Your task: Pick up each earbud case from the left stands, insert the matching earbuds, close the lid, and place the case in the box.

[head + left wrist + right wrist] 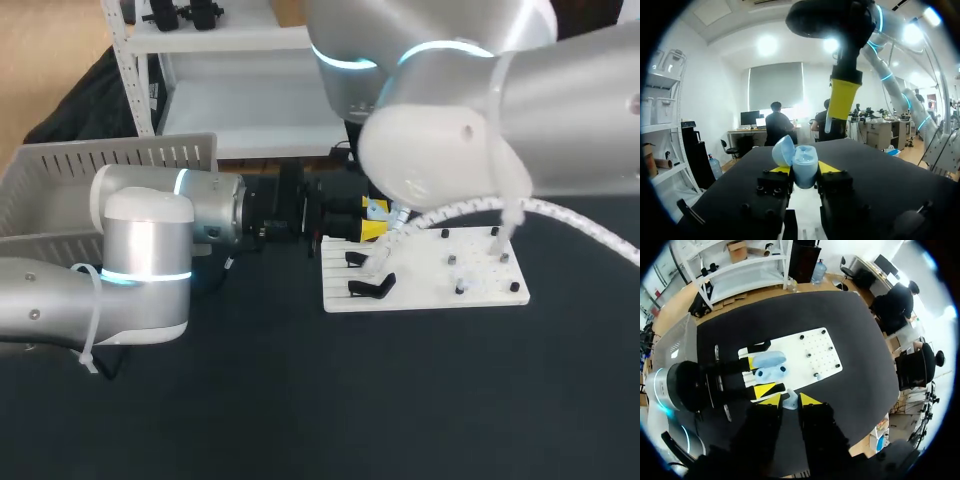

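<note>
- Step in hand: earbud insertion. No sign of lid closing or boxing yet.
- Left claw is clamped on the pale blue earbud case, one yellow tip on each side, lid hinged open.
- The earbud case is held in the air over the far edge of the white peg board, not on a stand and not in the box.
- From the right wrist view the case's open face points up at the right arm, and dark sockets show in the base.
- Right claw hangs just above the case with its fingers pinched on a small pale piece, most likely an earbud. It is too small to be sure.
- The head view does not help, since the right arm hides the case there. The black stands show on the board's left side.
- Next move, my read: bring the right claw straight down, line the earbud up with a free socket, seat it and let go.
- It needs tight alignment and a steady left arm. I cannot tell the earbud's orientation.
- After that: second earbud if there is one, shut the lid, then carry the case left across the bench to the box.
</note>
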